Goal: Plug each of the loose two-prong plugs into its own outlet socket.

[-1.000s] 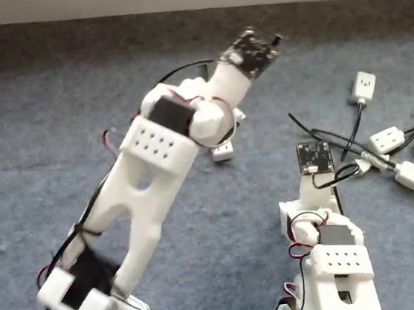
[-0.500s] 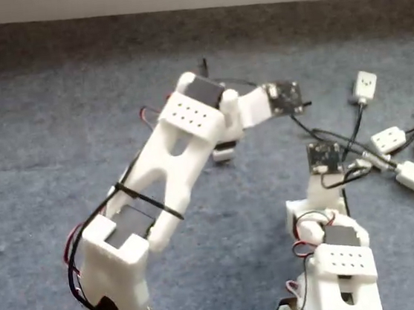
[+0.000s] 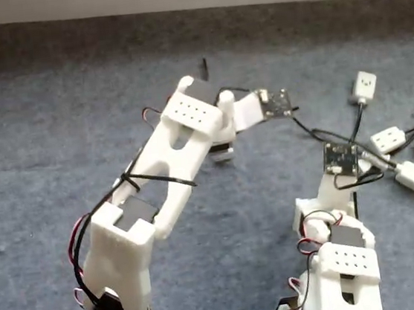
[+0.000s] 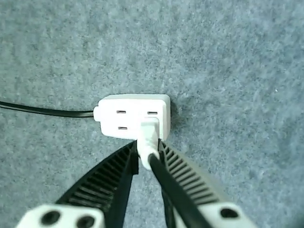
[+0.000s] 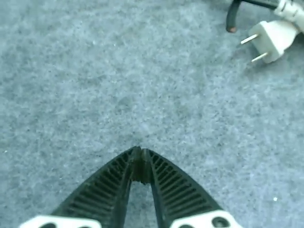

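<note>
- The left gripper point(image 4: 148, 159) is clenched on a white plug point(image 4: 149, 134), with its ribbed fingers point(image 4: 107, 178) pressing it from both sides. The plug's black cord point(image 4: 171, 190) trails back between them.
- The plug's nose touches the face of a white socket block point(image 4: 128, 114). Its prongs are hidden, so how deep they sit cannot be told.
- In the high view that block point(image 3: 222, 152) lies on the grey carpet point(image 3: 41, 144) near the centre. It is under the left arm point(image 3: 159, 198), which stretches from seven o'clock towards one o'clock.
- The right gripper point(image 5: 141, 166) is pinched shut on nothing, over bare carpet.
- A loose plug point(image 5: 271, 37) lies well apart from it — two prongs bare.
- At three o'clock in the high view, spare socket blocks point(image 3: 387, 139) sit among black cords, beyond the right arm point(image 3: 342, 259) at five o'clock.
</note>
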Robot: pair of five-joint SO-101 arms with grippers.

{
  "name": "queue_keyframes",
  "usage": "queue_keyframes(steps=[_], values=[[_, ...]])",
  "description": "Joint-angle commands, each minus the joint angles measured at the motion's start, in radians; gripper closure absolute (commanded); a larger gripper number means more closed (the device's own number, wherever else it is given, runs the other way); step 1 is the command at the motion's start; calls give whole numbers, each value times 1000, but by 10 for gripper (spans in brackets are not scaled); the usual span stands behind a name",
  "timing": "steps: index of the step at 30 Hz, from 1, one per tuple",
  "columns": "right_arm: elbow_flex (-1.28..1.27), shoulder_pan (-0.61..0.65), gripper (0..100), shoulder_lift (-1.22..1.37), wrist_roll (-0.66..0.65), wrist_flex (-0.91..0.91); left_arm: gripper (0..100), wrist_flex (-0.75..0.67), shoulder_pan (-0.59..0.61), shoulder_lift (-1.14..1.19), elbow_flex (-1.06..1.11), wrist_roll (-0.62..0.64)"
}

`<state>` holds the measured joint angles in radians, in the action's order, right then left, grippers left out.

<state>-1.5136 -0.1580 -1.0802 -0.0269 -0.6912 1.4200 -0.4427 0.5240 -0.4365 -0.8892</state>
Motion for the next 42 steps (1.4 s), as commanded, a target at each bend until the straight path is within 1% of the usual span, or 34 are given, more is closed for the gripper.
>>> queue_keyframes(steps=[1, 7, 10, 15, 23, 26, 32, 36, 42], values=[[16, -12, 991, -1, 12, 15, 994, -57, 16, -5, -39, 57], [16, -12, 991, -1, 12, 15, 994, -58, 10, -4, -33, 69], [16, -12, 991, -1, 12, 15, 994, -57, 12, -4, -33, 98], [16, -12, 991, -1, 12, 15, 994, -20, 13, -4, -31, 101], [16, -12, 991, -1, 12, 15, 994, -15, -15, -4, -4, 103], [16, -12, 991, -1, 12, 15, 994, -23, -35, -5, 27, 140], [16, -12, 991, -1, 12, 15, 994, -21, -41, -7, 33, 147], [16, -12, 991, -1, 12, 16, 994, -21, -39, -12, 27, 212], [16, -12, 991, -1, 12, 16, 994, -21, -39, -2, 36, 213]])
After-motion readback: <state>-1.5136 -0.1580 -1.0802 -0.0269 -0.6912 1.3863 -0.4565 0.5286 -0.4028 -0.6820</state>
